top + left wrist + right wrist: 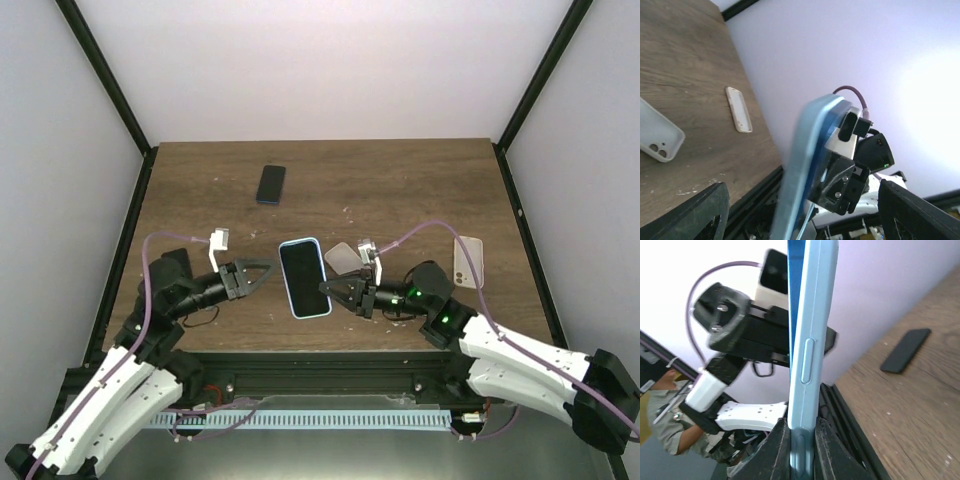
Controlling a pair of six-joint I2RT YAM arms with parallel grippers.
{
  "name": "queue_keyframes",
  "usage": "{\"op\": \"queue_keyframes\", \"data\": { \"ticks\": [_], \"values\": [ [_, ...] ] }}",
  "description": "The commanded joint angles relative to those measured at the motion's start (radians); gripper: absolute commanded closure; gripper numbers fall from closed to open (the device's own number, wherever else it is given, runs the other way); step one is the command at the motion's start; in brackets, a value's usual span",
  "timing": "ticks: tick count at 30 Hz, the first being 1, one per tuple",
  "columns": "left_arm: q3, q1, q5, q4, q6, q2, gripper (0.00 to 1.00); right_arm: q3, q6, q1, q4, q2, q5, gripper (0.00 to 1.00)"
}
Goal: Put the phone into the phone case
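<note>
Light-blue on darker blue: clamping the phone case (810, 340) edgewise in the right hand (801, 436), above the counter (400, 190), phone (302, 276) seemingly half-seated. Spread open alongside with the left hand (262, 272). Could twist free and drop if pressed off-centre.

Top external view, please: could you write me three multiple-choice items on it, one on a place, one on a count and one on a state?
1. Where does the dark phone lie?
A) on the far part of the table
B) in a drawer
C) on the floor

2. How many cases lie loose on the table?
A) none
B) two
C) five

3. How is the right gripper?
A) open, off to the side
B) shut on the light blue case
C) out of view

Answers: 1 A, it lies beyond both arms. 2 B, a grey case and a white case. 3 B, the right wrist view shows its fingers clamped on the case's edge.
</note>
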Motion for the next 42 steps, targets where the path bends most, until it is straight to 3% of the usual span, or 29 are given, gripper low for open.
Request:
{"op": "queue_keyframes", "data": {
  "ticks": [1, 12, 15, 19, 25, 27, 32, 35, 42],
  "values": [
    [-0.049, 0.005, 0.111, 0.219, -0.07, 0.019, 0.18, 0.016, -0.002, 0.006, 0.162, -0.029, -0.086, 0.92],
    [-0.089, 0.006, 0.166, 0.371, -0.129, 0.069, 0.24, 0.016, 0.021, 0.006, 0.204, 0.028, -0.127, 0.92],
    [-0.105, 0.005, 0.167, 0.417, -0.155, 0.079, 0.4, 0.017, 0.009, 0.005, 0.17, 0.038, -0.128, 0.92],
    [-0.111, 0.004, 0.156, 0.41, -0.149, 0.084, 0.7, 0.005, -0.003, 0.005, 0.141, 0.041, -0.121, 0.92],
    [-0.123, 0.005, 0.163, 0.392, -0.11, 0.095, 0.91, 0.01, 0.009, 0.006, 0.125, 0.044, -0.123, 0.84],
    [-0.123, 0.005, 0.175, 0.381, -0.088, 0.1, 0.96, 0.02, 0.015, 0.006, 0.109, 0.04, -0.116, 0.76],
    [-0.114, 0.005, 0.241, 0.369, -0.021, 0.113, 0.99, 0.044, 0.071, 0.006, 0.079, 0.031, -0.089, 0.65],
    [-0.118, 0.005, 0.279, 0.373, 0.006, 0.114, 1.0, 0.08, 0.129, 0.006, 0.043, 0.027, -0.065, 0.51],
    [-0.114, 0.004, 0.376, 0.393, 0.043, 0.127, 1.0, 0.189, 0.162, 0.006, -0.098, 0.016, -0.003, 0.47]
  ]
}}
